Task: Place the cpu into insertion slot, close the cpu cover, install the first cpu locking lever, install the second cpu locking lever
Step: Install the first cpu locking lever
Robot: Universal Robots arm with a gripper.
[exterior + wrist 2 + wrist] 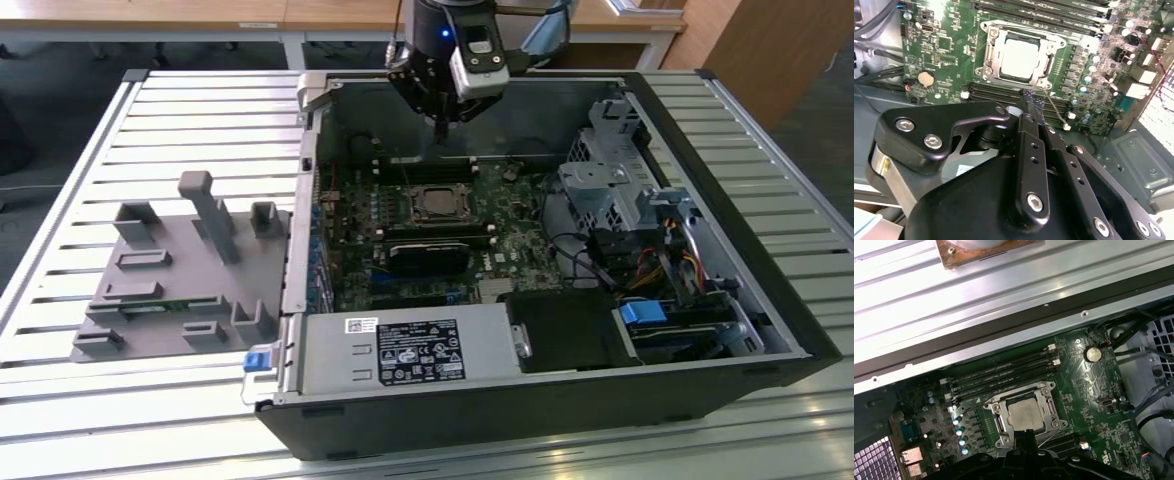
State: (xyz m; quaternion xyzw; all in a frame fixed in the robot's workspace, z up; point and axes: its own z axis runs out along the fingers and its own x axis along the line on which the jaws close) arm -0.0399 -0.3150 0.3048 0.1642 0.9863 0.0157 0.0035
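Note:
The cpu [1019,57] lies flat in the insertion slot [989,70] on the green board, its silver top showing through the cpu cover [1046,62], which lies down around it. In the first wrist view the cpu [1025,415] sits inside the cover frame [999,412]. A thin wire locking lever [1055,109] sticks out from one socket corner. My gripper [1031,102] hovers above the board just beside that corner, fingers pressed together and empty. In the exterior view the gripper [443,125] hangs over the back of the case, above and behind the socket [434,203].
The open computer case [747,300] lies on a slatted metal table. Long black memory slots [1004,372] flank the socket. A labelled power-supply box [414,350] fills the case's front, with drive cages and cables [627,200] at the exterior view's right. A grey parts fixture [174,270] stands outside the case.

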